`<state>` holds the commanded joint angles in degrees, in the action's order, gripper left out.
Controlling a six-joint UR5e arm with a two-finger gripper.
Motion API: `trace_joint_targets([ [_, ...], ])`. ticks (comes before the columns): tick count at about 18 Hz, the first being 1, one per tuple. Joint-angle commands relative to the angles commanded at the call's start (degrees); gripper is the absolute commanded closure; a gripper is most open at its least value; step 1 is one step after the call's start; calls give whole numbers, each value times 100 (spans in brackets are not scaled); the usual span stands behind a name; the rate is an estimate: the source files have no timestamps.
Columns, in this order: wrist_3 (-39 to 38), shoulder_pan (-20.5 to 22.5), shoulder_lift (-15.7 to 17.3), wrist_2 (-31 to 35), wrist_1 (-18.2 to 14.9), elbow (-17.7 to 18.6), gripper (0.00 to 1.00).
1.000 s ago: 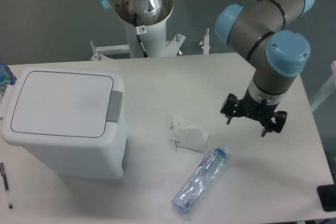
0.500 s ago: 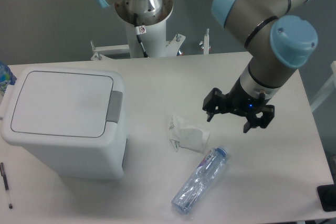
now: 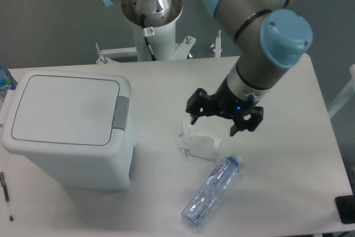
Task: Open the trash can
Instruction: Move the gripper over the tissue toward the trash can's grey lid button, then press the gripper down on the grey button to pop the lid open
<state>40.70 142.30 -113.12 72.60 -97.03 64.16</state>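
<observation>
1 pincer [image 3: 224, 118] spread, above tissue [image 3: 197, 140] | trash can [image 3: 69, 129] lid down

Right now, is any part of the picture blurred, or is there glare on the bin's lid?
Fixed camera: the bin is sharp, its lid evenly lit with no glare; the gripper and fingers look slightly soft; only faint shadows on the table; the bottle shows small highlights.

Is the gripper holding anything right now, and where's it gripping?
Nothing is held. The gripper is open and empty above the table, over the crumpled paper, apart from the trash can.
</observation>
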Motion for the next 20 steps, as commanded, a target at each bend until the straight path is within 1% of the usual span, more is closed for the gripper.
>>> trace_joint_targets([
  [5, -527, -246, 167, -123, 0, -9, 0],
  [9, -589, -334, 264, -317, -9, 9, 0],
  [13, -660, -606, 282, -475, 0, 61, 0],
  [14, -738, -615, 290, -475, -9, 62, 0],
  [16, -879, -633, 343, -467, -9, 175, 0],
  [18, -888, -633, 387, -449, -9, 281, 0],
  [20, -888, -633, 396, -431, -9, 290, 0],
])
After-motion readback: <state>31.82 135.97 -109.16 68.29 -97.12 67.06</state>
